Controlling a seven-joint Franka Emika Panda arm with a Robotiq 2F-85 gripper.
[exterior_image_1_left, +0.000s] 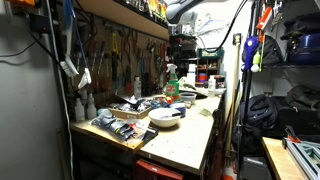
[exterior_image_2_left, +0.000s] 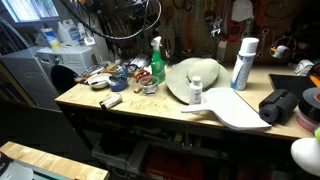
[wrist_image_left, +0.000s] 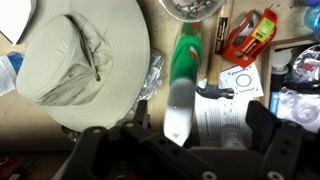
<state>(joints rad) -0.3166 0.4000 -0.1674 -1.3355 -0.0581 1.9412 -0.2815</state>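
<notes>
One green spray bottle (wrist_image_left: 186, 55) stands upright on the workbench (exterior_image_2_left: 150, 105), its white trigger head pointing up at the wrist camera. One pale cloth sun hat (wrist_image_left: 85, 55) lies just beside it, brim spread flat. On the bottle's other side there is one red tape dispenser (wrist_image_left: 250, 32) and one printed sheet (wrist_image_left: 225, 100) with a circle drawing. The print on both is too small to read. In an exterior view the bench also carries one tall white spray can (exterior_image_2_left: 243, 62) with a white cap and one small white bottle (exterior_image_2_left: 196, 93) in front of the hat. No label can be read on either. The gripper (wrist_image_left: 178, 138) is spread wide, with one dark finger at each lower corner of the wrist view and nothing held between them. The bottle's white head sits left of centre in that gap, directly under the gripper, with clear space to each finger. How far above the bottle the gripper hangs cannot be told.
</notes>
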